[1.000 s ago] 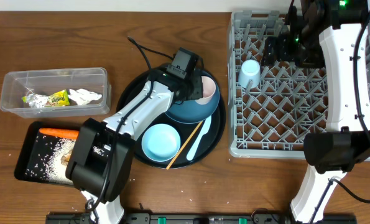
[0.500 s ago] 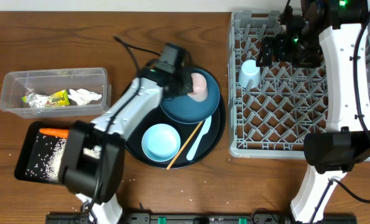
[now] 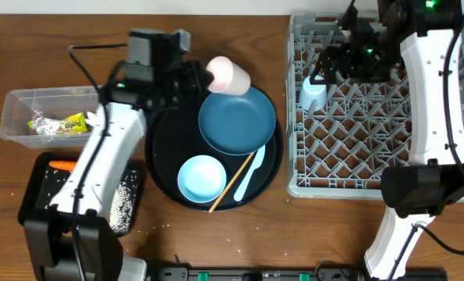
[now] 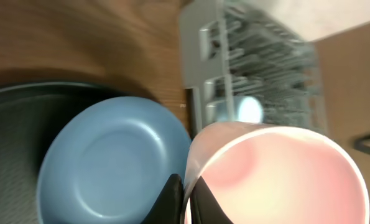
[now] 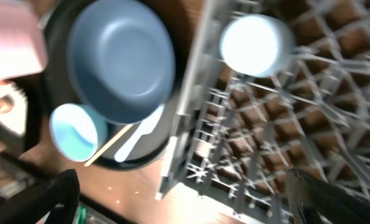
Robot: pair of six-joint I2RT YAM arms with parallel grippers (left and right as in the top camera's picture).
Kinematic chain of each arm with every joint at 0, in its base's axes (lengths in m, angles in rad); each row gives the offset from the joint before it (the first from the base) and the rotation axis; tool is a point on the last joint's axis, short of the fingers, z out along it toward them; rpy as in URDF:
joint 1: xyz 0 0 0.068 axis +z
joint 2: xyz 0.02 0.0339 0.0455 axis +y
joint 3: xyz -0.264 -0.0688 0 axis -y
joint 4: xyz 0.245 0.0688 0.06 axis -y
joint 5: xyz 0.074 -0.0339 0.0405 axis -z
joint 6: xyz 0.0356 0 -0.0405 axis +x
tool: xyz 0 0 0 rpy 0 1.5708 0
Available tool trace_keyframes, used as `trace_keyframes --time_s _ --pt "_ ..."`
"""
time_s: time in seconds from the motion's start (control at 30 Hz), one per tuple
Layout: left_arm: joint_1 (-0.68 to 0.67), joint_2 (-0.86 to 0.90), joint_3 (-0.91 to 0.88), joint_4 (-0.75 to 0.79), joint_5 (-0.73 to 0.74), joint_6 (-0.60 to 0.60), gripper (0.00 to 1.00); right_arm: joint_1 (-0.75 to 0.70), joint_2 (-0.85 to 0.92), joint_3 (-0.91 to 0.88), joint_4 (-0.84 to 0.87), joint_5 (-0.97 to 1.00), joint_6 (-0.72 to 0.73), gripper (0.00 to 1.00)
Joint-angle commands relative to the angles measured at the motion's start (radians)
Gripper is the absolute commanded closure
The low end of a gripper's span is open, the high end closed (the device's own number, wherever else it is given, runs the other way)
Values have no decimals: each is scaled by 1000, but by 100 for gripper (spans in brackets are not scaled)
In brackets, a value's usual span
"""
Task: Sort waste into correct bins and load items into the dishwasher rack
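Observation:
My left gripper [image 3: 203, 76] is shut on the rim of the pink cup [image 3: 229, 75] and holds it in the air over the back edge of the round tray; the left wrist view shows the fingers [image 4: 185, 198] pinching the cup wall [image 4: 278, 174]. The dark blue plate [image 3: 237, 119], light blue bowl [image 3: 201, 177], white spoon [image 3: 249, 173] and chopstick [image 3: 232, 184] lie on the tray. My right gripper [image 3: 329, 66] is open and empty above the grey rack [image 3: 356, 140], beside the light blue cup [image 3: 313, 92] standing in it.
The round black tray [image 3: 163, 156] sits mid-table. The clear box [image 3: 17, 117] at the left holds the yellow-green wrapper [image 3: 64, 123] and tissue [image 3: 99, 119]. The shallow black tray [image 3: 40, 215] holds the carrot [image 3: 62, 165] and rice [image 3: 122, 201], partly under my left arm.
My left gripper has lifted the pink cup off the blue plate and carried it up and back. The left arm has swung to the left. The right gripper has shifted slightly left.

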Motion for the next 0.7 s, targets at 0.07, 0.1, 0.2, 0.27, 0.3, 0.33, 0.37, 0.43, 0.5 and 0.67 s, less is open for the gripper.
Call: trace_keyframes --time_s 0.07,0.1,0.2,0.27,0.3,0.33,0.37,0.43,0.5,0.67 --pt "101 -5 -4 42 415 70 94 -3 -8 16 -3 -250 -148 1" --pt "114 -5 -4 56 461 69 94 -3 -8 16 -3 -282 -166 1" --pt "143 -5 -4 102 591 68 94 -2 -8 16 -3 -396 -222 1" --pt "154 -5 -4 126 667 68 94 -2 -8 16 -3 -467 -257 1" --pt "156 -5 -4 132 688 68 94 -2 -8 16 -3 -493 -270 1" --pt "158 -5 -4 135 704 68 94 -2 -8 16 -3 -520 -283 1" --pt "158 -5 -4 135 711 68 94 -2 -8 16 -3 -543 -290 1" --pt "158 -5 -4 135 711 68 94 0 -8 16 -3 -569 -296 1" --pt "158 -5 -4 138 711 68 94 4 -8 16 -3 -569 -296 2" --pt "158 -5 -4 158 711 68 94 25 -8 16 -3 -574 -319 2"
